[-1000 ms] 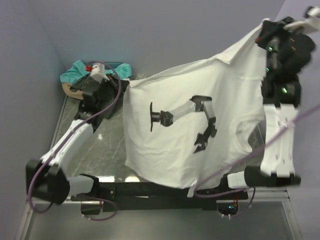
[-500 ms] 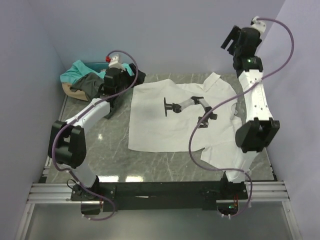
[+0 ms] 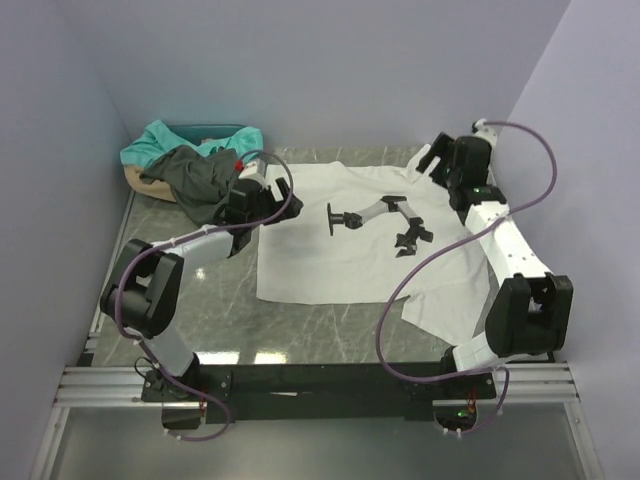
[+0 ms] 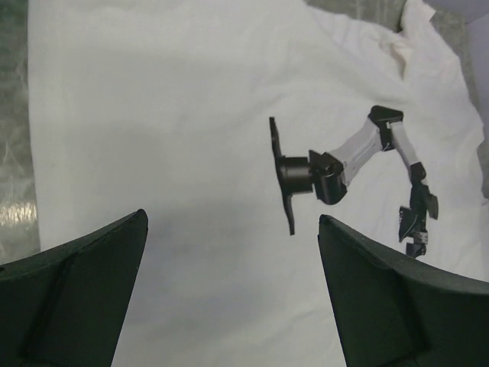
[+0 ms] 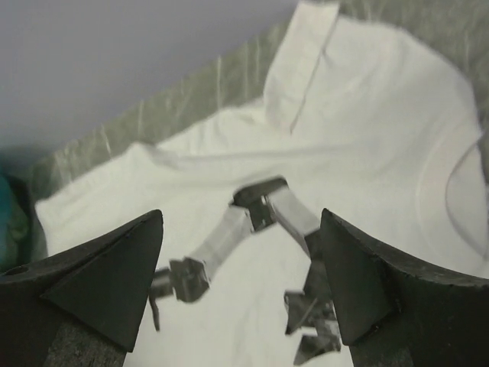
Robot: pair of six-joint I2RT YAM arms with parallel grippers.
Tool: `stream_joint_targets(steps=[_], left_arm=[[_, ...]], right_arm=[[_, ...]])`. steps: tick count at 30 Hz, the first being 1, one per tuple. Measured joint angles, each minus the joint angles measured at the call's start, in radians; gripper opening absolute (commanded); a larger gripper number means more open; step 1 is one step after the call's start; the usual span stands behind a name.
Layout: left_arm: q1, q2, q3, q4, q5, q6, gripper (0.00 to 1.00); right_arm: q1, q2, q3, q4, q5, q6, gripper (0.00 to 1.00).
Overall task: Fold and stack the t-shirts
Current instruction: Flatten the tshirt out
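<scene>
Top view
Shirts: three, one white, one dark grey, one teal.
White shirt (image 3: 330,255): spread mostly flat across the middle of the stone surface (image 3: 210,300), with its one black-and-grey print (image 3: 380,215) facing up. Its near right part is rumpled beside the right arm.
Dark grey shirt (image 3: 195,178): a loose heap at the far left, spilling over the rim of the one teal-blue basket (image 3: 135,180).
Teal shirt (image 3: 165,138): bunched in the basket behind the grey one and touching it.
Arms: two, each trailing one purple cable (image 3: 420,275).
Left fingers (image 3: 258,205): at the white shirt's left edge, just beside the grey heap.
Right fingers (image 3: 438,160): over the shirt's far right corner.

Left wrist view
Fingers (image 4: 76,306): two, spread wide with nothing between them.
White shirt (image 4: 153,115): fills the frame below, smooth, with the print (image 4: 344,164) to the right.
Surface (image 4: 14,153): a strip along the left edge.

Right wrist view
Fingers (image 5: 99,283): two, spread apart and holding nothing.
White shirt (image 5: 367,115): lies below, with one sleeve (image 5: 306,61) pointing to the far wall and the print (image 5: 252,229) between the fingers.
Teal shirt (image 5: 8,222): a sliver at the left edge.
</scene>
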Motion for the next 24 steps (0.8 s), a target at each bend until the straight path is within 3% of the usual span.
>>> stream_joint_targets(steps=[7, 24], left_arm=[[0.000, 0.064, -0.068, 0.040, 0.016, -0.019, 0.99], [0.000, 0.196, -0.054, 0.127, 0.000, -0.050, 1.00]], right_arm=[[0.000, -0.019, -0.233, 0.038, -0.050, 0.049, 0.88], [0.000, 0.146, -0.251, 0.064, -0.131, 0.079, 0.83]])
